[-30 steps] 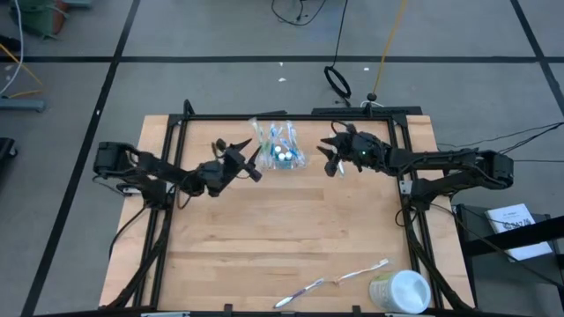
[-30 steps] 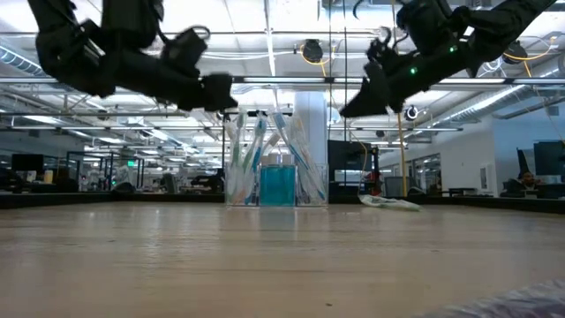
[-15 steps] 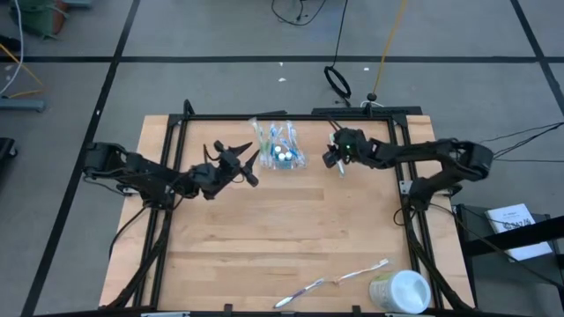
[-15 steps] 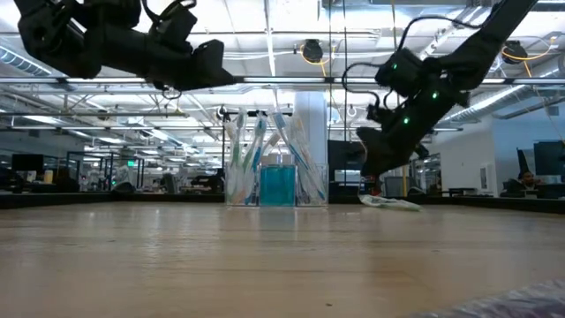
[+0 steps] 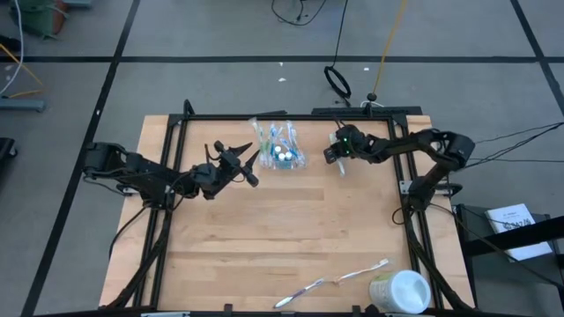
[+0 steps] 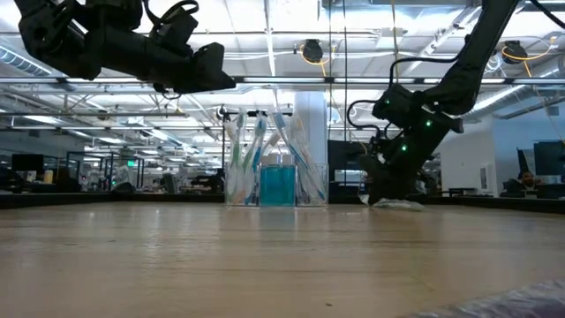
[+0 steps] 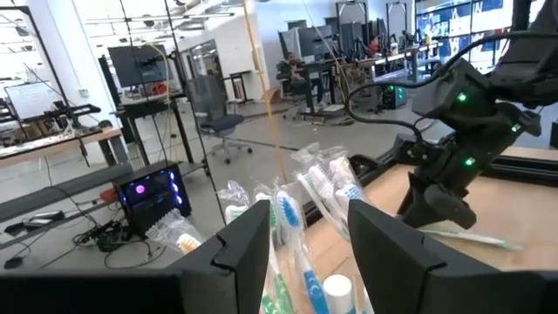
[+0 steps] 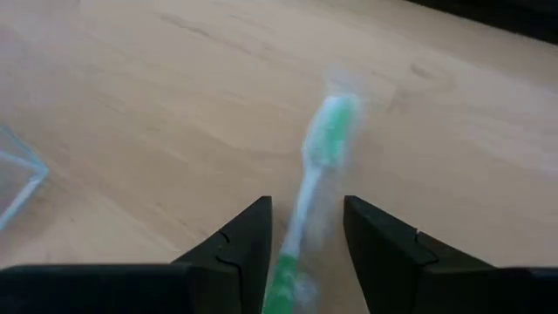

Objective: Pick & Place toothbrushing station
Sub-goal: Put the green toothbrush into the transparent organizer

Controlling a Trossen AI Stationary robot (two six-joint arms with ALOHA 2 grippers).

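**Right gripper drops over a stray green toothbrush beside the cup**

The clear plastic cup (image 5: pixel 282 155) stands near the far edge of the wooden table (image 5: pixel 282 246), midway between the two arms. It is packed with pastel-handled toothbrushes (image 6: pixel 256 150) that fan upward and outward, and small bottles of blue liquid show upright among them, white caps (image 5: pixel 283 152) visible from above. Standing the brushes on end keeps the handles clear for a pinch from above.

One green toothbrush (image 8: pixel 307 196) lies flat on the wood to the right of the cup, apart from it. The right gripper (image 8: pixel 303 240) is down at table level over this brush, its fingers (image 8: pixel 240 244) spread narrowly, one on each side of the handle, so the brush runs through the gap. The fingers do not appear to have closed on it; the straddling pose looks like the set-up for a grasp across the handle, so that the brush can be lifted and carried to the cup.

The left gripper (image 5: pixel 249 166) hangs above the table just left of the cup, pointed at the brush heads, its fingers (image 7: pixel 248 244) apart and holding nothing. It seems to wait there, clear of the right arm's path.

Further out, near the front edge, two more toothbrushes (image 5: pixel 339 279) lie flat beside a larger white cup (image 5: pixel 401 291), well apart from the station and probably yet to be collected.
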